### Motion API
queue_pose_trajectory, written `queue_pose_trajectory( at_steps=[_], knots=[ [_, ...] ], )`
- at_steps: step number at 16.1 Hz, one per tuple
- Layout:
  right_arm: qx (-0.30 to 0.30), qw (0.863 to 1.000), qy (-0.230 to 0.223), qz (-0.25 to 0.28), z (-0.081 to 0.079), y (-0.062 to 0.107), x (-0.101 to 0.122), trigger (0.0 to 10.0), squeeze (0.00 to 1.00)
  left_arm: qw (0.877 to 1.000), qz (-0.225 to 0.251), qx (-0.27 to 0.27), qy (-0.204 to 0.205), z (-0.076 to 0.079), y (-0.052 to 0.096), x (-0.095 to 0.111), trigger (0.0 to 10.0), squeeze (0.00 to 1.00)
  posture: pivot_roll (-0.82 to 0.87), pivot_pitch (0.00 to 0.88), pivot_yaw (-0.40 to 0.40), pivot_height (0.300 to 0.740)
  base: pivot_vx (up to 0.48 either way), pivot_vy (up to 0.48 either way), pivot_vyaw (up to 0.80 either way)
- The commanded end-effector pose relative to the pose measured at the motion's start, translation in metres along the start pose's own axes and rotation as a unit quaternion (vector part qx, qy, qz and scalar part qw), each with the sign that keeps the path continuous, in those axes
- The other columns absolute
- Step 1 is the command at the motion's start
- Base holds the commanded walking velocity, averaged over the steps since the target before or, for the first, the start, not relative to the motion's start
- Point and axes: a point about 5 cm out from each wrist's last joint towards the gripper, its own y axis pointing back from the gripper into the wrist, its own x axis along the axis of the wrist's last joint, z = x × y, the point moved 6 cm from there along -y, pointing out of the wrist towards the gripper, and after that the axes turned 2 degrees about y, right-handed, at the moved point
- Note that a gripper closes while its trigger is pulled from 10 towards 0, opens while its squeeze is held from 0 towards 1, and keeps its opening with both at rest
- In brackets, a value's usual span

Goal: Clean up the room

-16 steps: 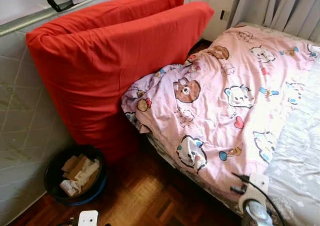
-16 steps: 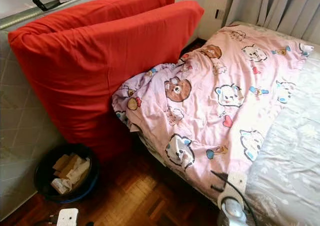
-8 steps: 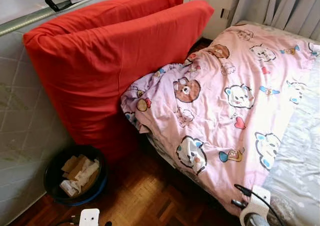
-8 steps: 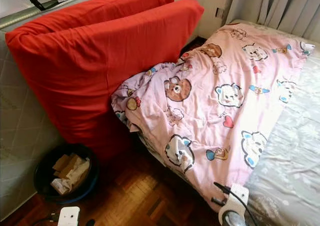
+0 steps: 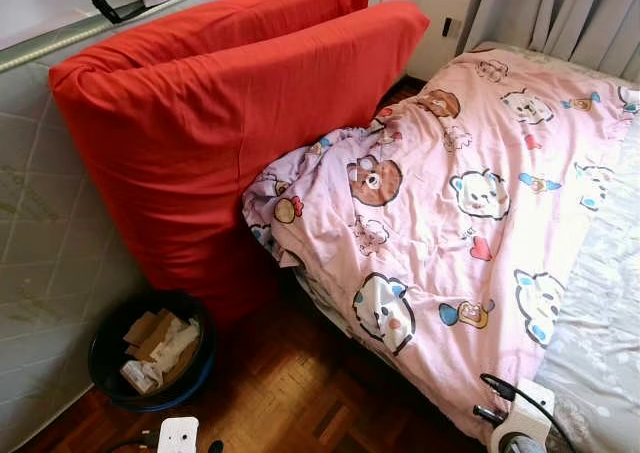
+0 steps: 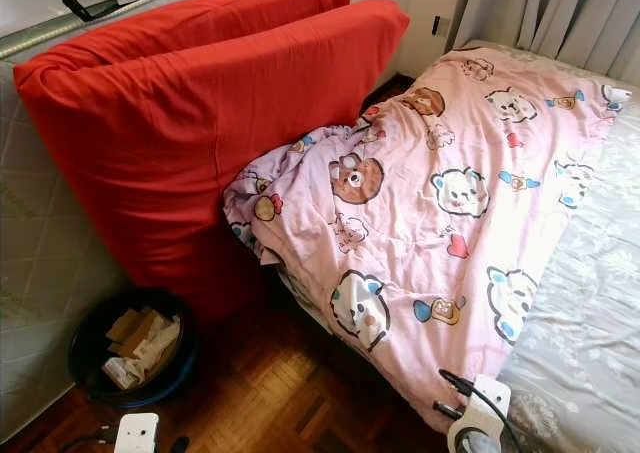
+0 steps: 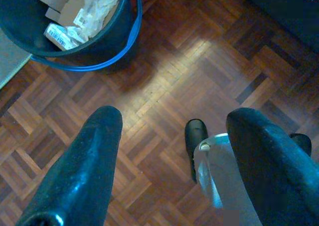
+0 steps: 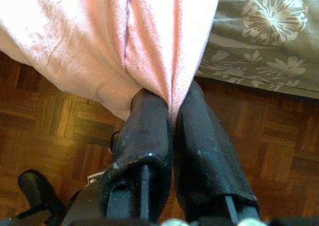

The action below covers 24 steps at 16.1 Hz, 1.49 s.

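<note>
A pink cartoon-bear blanket (image 5: 450, 193) lies rumpled across the bed, its lower edge hanging over the side toward the parquet floor. My right gripper (image 8: 172, 104) is shut on a fold of that edge, well above the floor beside the grey floral sheet (image 8: 269, 61). Its wrist (image 5: 520, 428) sits at the bed's near corner. My left gripper (image 7: 177, 121) is open with nothing in it, low over the parquet next to the dark blue bin (image 7: 99, 61).
Two big red pillows (image 5: 220, 123) lean against the quilted grey wall (image 5: 40, 223) at the left. The round bin (image 5: 100, 358) holding cardboard and paper stands at their foot. Grey floral sheet (image 5: 600, 343) covers the bed's right side. Curtains (image 5: 560, 13) hang behind.
My right wrist has slid down and to the right along the bed's edge. The blanket's lower hem has come with it, reaching nearer the bed's corner.
</note>
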Motion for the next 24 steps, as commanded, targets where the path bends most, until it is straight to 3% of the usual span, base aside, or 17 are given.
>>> queue_pose_trajectory(
  at_steps=[1, 5, 6, 7, 9, 11, 12, 13, 17, 21, 24],
  knots=[
    [-0.007, 0.999, -0.016, -0.027, 0.005, 0.001, -0.015, 10.0, 0.36, 1.0, -0.008, 0.003, -0.004, 0.0, 0.003, -0.006, 10.0, 0.0, 0.06, 0.164, -0.001, 0.74, 0.0, 0.0, 0.0],
    [-0.003, 0.999, -0.018, -0.035, 0.005, 0.002, -0.018, 10.0, 0.39, 1.0, -0.019, 0.004, -0.003, -0.003, 0.002, -0.01, 10.0, 0.0, 0.06, 0.164, -0.001, 0.74, 0.0, 0.0, 0.0],
    [-0.001, 0.999, -0.034, -0.039, 0.005, 0.002, -0.019, 10.0, 0.51, 1.0, -0.024, 0.006, -0.002, -0.004, 0.003, -0.012, 10.0, 0.0, 0.06, 0.164, -0.001, 0.74, 0.0, 0.0, 0.0],
    [-0.001, 0.999, -0.035, -0.04, 0.005, 0.002, -0.02, 10.0, 0.96, 1.0, -0.028, 0.007, -0.002, -0.005, 0.003, -0.014, 10.0, 0.0, 0.06, 0.164, -0.001, 0.74, 0.0, 0.0, 0.0],
    [-0.006, 0.998, -0.035, -0.042, 0.008, 0.002, -0.02, 10.0, 0.94, 1.0, -0.031, 0.007, -0.001, -0.006, 0.003, -0.015, 10.0, 0.0, 0.06, 0.165, -0.001, 0.74, 0.0, 0.0, 0.0],
    [-0.011, 0.998, -0.034, -0.042, 0.012, 0.002, -0.02, 10.0, 0.9, 0.999, -0.033, 0.008, -0.001, -0.006, 0.003, -0.016, 10.0, 0.0, 0.06, 0.164, 0.0, 0.74, 0.0, 0.0, 0.0],
    [-0.013, 0.999, -0.031, -0.043, 0.013, 0.002, -0.02, 10.0, 0.57, 0.999, -0.036, 0.008, -0.001, -0.006, 0.003, -0.017, 10.0, 0.0, 0.06, 0.165, 0.0, 0.74, 0.0, 0.0, 0.0],
    [-0.012, 0.999, -0.028, -0.044, 0.014, 0.002, -0.021, 10.0, 0.0, 0.999, -0.039, 0.009, -0.001, -0.007, 0.004, -0.018, 10.0, 0.0, 0.06, 0.165, 0.001, 0.74, 0.0, 0.0, 0.0],
    [0.004, 1.0, -0.007, -0.021, 0.009, 0.003, -0.018, 10.0, 0.0, 0.999, -0.045, 0.009, 0.0, -0.009, 0.004, -0.02, 10.0, 0.0, 0.06, 0.164, 0.003, 0.74, 0.0, 0.0, 0.0],
    [0.082, 0.991, 0.1, -0.03, -0.022, 0.008, -0.037, 10.0, 0.0, 0.998, -0.06, 0.015, 0.013, -0.01, 0.004, -0.024, 10.0, 0.0, 0.04, 0.157, -0.017, 0.74, 0.0, 0.0, 0.0],
    [0.097, 0.979, 0.174, -0.043, -0.024, 0.011, -0.051, 10.0, 0.0, 0.997, -0.07, 0.015, 0.02, -0.007, 0.004, -0.027, 10.0, 0.0, 0.04, 0.155, -0.022, 0.74, 0.0, 0.0, 0.0]
  ],
)
